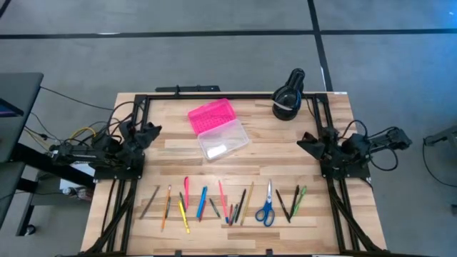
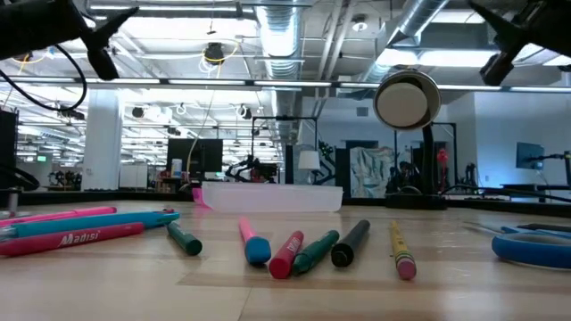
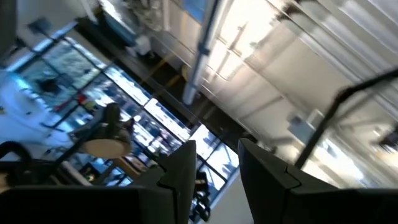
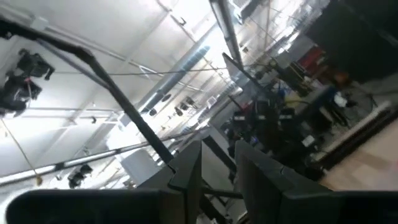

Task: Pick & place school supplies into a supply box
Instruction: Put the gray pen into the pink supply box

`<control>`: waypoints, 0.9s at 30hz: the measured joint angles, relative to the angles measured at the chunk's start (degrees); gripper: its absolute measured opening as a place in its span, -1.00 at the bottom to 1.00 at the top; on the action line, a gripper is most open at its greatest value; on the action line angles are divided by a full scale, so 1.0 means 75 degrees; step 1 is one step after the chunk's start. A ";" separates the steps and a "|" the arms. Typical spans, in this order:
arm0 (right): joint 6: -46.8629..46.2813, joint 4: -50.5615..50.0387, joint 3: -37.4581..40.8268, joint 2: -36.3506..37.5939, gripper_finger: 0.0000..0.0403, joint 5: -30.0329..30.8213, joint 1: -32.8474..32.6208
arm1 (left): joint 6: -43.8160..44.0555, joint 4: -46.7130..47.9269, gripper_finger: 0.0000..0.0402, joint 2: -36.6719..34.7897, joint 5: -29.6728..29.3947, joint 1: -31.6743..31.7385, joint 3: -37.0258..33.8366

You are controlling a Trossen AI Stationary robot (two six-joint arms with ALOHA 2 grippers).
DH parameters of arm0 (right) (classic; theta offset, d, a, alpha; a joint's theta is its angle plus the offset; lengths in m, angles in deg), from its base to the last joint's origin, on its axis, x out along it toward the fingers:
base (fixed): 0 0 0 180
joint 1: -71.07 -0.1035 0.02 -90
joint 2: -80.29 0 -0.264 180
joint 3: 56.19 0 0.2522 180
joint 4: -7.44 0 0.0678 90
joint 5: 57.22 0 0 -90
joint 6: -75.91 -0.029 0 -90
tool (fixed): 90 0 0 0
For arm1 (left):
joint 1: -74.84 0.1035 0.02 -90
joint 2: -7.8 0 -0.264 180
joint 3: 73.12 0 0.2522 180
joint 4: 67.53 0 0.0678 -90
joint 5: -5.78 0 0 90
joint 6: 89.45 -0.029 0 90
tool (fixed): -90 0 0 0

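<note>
You see the supply box [image 1: 218, 128] lying open in the upper middle of the high view, with its pink lid [image 1: 211, 116] folded back and its clear base [image 1: 223, 140] just below it. Nothing is visible inside the base. The pencils and pens [image 1: 214, 203] lie in a loose row along the lower part of the tabletop [image 1: 260, 160], well apart from the box. The blue-handled scissors [image 1: 266, 205] lie in the right part of this row, between the pens.

A black round device [image 1: 288, 96] stands at the upper right of the tabletop.

The left gripper [image 1: 146, 132] waits at the left side of the tabletop and the right gripper [image 1: 308, 143] at the right side, both well apart from the supplies. In each wrist view the two fingers stand with a small gap between them, released and grasping nothing.
</note>
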 joint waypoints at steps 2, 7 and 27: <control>0.0455 0.0013 -0.0218 -0.0003 -0.54 -0.0001 0.0006 | -0.0098 -0.0016 -0.43 0.0000 0.0392 0.0000 0.0000; 0.1484 0.0020 -0.0820 -0.0079 -0.54 0.0000 0.0136 | -0.0167 0.0012 -0.43 0.0000 0.0706 0.0000 0.0000; 0.2659 -0.0007 -0.3311 -0.3510 -0.54 -0.0251 0.0152 | -0.1170 0.0006 -0.43 0.0035 0.1165 -0.0001 0.0972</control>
